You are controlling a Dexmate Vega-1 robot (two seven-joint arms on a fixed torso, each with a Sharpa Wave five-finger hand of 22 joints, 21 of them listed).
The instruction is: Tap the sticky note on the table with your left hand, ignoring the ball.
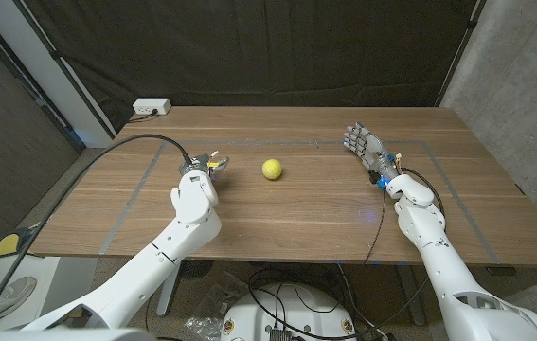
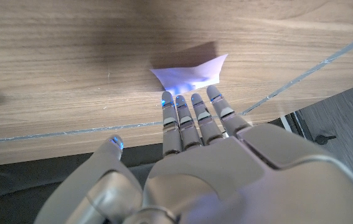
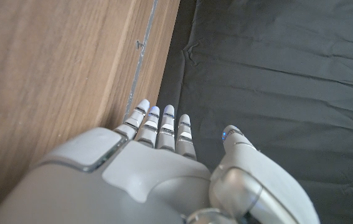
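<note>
Both arms wear smooth white rounded shells; the left hand (image 2: 188,155) and right hand (image 3: 164,155) are grey, with silver-banded segmented fingers and small blue lights at the fingertips (image 2: 166,97); a black cable (image 1: 126,142) loops to the left wrist; blue fittings mark the right wrist.

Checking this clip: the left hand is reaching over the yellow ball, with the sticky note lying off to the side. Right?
Not quite. The left hand reaches over the sticky note, fingertips at its edge, as the left wrist view shows. It is the yellow ball that lies off to the side.
</note>
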